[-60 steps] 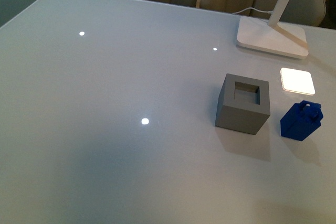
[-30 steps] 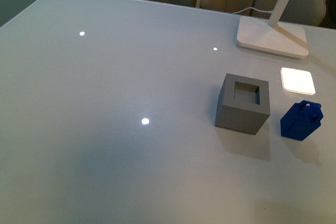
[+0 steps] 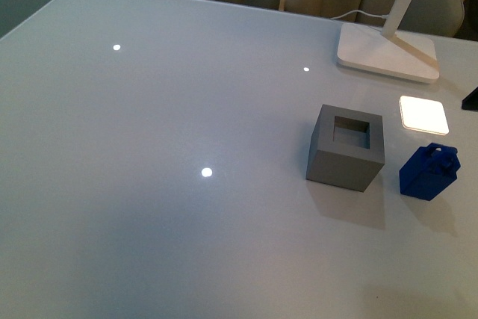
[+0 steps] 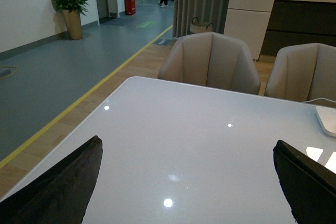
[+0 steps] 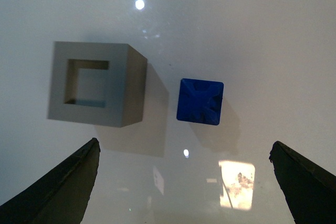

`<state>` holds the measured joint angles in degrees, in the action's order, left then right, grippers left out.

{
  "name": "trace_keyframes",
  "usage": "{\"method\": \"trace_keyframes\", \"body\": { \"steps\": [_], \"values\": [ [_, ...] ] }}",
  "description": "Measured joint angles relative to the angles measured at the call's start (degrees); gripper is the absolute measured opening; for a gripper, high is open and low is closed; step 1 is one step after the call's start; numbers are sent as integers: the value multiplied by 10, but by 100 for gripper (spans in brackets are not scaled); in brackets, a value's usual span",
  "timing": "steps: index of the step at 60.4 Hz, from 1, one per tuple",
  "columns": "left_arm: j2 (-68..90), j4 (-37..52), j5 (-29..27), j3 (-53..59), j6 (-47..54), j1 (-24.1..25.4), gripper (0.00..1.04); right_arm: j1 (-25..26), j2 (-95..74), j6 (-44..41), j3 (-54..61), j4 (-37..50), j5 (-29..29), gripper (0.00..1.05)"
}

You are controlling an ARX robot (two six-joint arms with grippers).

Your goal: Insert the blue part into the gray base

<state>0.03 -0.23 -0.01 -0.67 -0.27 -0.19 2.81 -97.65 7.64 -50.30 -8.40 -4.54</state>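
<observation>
- A dark wedge (image 3: 471,99) enters the front view at the right edge. It is cut off by the frame and is the edge of the right gripper.
- Left gripper (image 4: 186,145): only two dark fingers (image 4: 58,187) show, both cut by the frame. The jaws stand wide apart and hold nothing, above the tabletop.
- Right gripper (image 5: 184,144): the jaws are likewise spread wide and empty, above the two task items. Its fingers are also cropped.
- Flat white lamp foot (image 3: 385,54): it rests at the far right of the tabletop. Its slanted arm is cut off at the top edge.
- Matte gray cube (image 3: 345,147): it sits on the tabletop with its square hole facing up. The near wall hides part of the hole's floor.
- Small dark blue plastic block (image 3: 428,172): it rests on the tabletop just beside the gray cube, on the robot's right. A narrow strip of bare surface separates the two.
- Block orientation: the looped knob end points up and the long axis is close to upright. In the right wrist view it shows as a near-square outline, with the knob hard to make out.
- Glossy pale gray tabletop (image 3: 149,222): it reflects small bright light points and a bright square patch (image 3: 423,115) beyond the blue block.
- Room: beige upholstered chairs (image 4: 210,61) stand at the far edge. Beyond them are a gray floor with a yellow line and a potted plant (image 4: 70,6) by a white wall.
</observation>
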Motion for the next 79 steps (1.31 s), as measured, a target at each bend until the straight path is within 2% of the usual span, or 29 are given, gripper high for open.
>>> {"method": "trace_keyframes", "body": {
  "steps": [9, 19, 73, 75, 79],
  "values": [
    [0, 0, 0, 0, 0, 0, 97, 8, -118, 8, -112, -64, 11, 96],
    [0, 0, 0, 0, 0, 0, 97, 10, -189, 10, -183, -98, 26, 96],
    [0, 0, 0, 0, 0, 0, 97, -12, -315, 1, -230, -107, 41, 96],
    [0, 0, 0, 0, 0, 0, 97, -14, -315, 3, -231, -107, 41, 93],
    [0, 0, 0, 0, 0, 0, 97, -19, -315, 4, -231, -108, 39, 78]
  ]
}}
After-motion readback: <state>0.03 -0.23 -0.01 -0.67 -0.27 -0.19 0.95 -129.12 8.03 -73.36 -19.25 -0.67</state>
